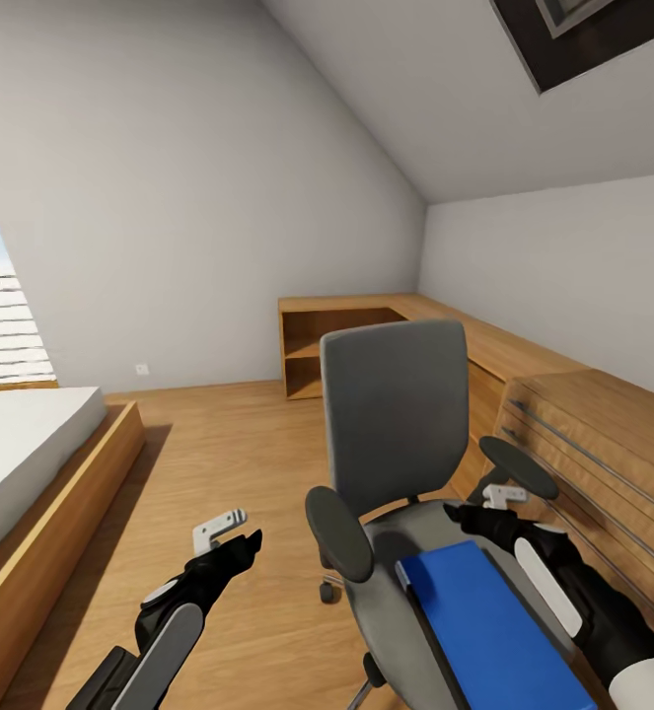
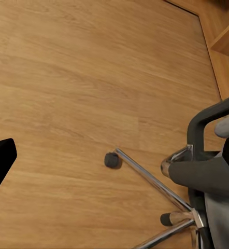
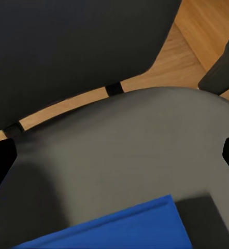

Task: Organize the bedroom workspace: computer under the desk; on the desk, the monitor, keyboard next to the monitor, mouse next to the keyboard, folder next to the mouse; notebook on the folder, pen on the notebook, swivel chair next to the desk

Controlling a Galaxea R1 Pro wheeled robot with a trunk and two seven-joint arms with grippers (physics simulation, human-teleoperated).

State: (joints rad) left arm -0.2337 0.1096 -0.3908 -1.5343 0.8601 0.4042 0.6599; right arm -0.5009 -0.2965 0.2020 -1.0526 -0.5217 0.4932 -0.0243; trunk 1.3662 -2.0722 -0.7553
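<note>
The grey swivel chair (image 1: 396,414) stands on the wood floor with its back towards the far wall. A bright-blue folder (image 1: 484,621) lies flat on its seat (image 3: 119,150). My right gripper (image 1: 479,505) hovers open just above the seat, past the folder's far edge (image 3: 125,228) and beside the right armrest (image 1: 519,465). My left gripper (image 1: 233,537) is open over bare floor to the left of the chair, above a castor (image 2: 112,160) and the chrome base (image 2: 161,184). The desk, computer, monitor, keyboard, mouse, notebook and pen are out of view.
A bed (image 1: 31,444) in a wooden frame runs along the left. A low light-wood cabinet (image 1: 327,345) lines the far wall and turns along the right into wooden drawers (image 1: 603,434) close beside the chair. Open floor (image 1: 228,444) lies between the bed and the chair.
</note>
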